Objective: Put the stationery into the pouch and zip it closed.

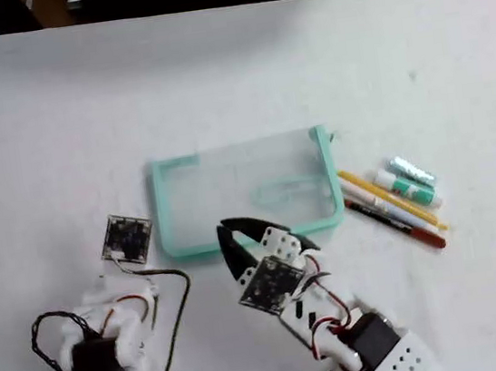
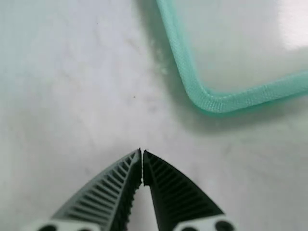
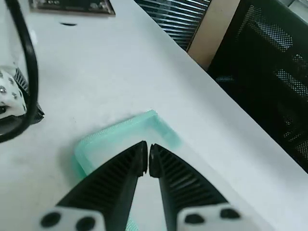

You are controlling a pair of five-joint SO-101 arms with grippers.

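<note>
Look from above and you see the pouch [image 1: 244, 190] lying flat in the middle of the white table [image 1: 58, 128]. The pens and glue sticks [image 1: 394, 195] lie just beside its end, on the right arm's side. Up close, the right gripper [image 3: 147, 150] is pinched together with nothing in it, over the pouch's near edge. The left gripper [image 2: 142, 155] is pinched together too, near a pouch corner. Your right wrist camera shows a dark mesh chair [image 3: 269, 72] past the table.

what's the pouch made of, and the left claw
Pouch: likely soft clear plastic, see-through with a sheen; its mint trim looks like woven fabric tape. Left claw: probably matte dark moulded plastic, ridged inside.
</note>
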